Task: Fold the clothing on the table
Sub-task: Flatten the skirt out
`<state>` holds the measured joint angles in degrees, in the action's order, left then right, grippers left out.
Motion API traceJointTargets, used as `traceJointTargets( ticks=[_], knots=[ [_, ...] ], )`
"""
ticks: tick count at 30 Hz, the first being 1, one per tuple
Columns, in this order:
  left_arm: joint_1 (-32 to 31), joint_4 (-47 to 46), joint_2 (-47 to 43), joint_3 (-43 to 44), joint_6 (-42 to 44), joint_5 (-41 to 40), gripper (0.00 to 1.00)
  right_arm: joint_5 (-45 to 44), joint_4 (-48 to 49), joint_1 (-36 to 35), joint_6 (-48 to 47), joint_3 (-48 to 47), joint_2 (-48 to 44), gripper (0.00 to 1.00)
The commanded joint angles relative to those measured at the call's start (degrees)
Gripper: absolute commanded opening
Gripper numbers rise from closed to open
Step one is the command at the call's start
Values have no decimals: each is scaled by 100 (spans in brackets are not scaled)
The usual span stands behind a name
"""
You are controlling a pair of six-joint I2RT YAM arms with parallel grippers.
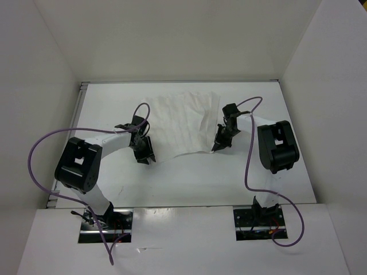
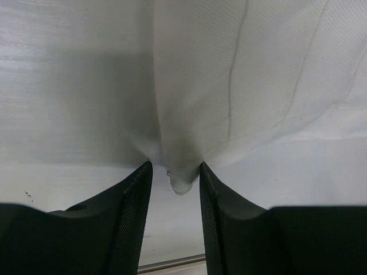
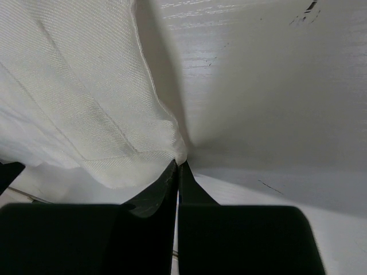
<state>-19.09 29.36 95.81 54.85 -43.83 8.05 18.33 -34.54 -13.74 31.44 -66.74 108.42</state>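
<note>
One large, flat, matte white table (image 1: 189, 180) is seen with a thin, plain white fabric clothing (image 1: 178, 123) spread on its far middle, between both arms. The cloth's near left corner lies, bunched, between the part-open jaws of the black left gripper (image 1: 144, 156). Its near right corner is pinched by the tightly closed jaws of the black right gripper (image 1: 218, 145).

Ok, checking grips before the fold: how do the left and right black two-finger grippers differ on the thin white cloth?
The left black gripper has jaws apart, a bunched corner of the thin white cloth loose in the gap; the right black gripper has jaws nearly touching, pinching a thin corner. Left takes the near-left corner, right the near-right. Only the right holds cloth so far.
</note>
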Motion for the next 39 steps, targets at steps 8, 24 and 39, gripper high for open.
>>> traceJointTargets(
  ticks=[8,24,39],
  knots=[
    [-16,-299,359,-36,-195,-146,42,-180,-281,-50,-112,91,-128,0],
    [309,262,-317,1756,550,-813,0,-848,-1335,810,-445,-1332,-1244,0],
    [327,-265,-309,937,534,-41,0,-356,-993,890,-323,-653,-1869,0]
  ],
)
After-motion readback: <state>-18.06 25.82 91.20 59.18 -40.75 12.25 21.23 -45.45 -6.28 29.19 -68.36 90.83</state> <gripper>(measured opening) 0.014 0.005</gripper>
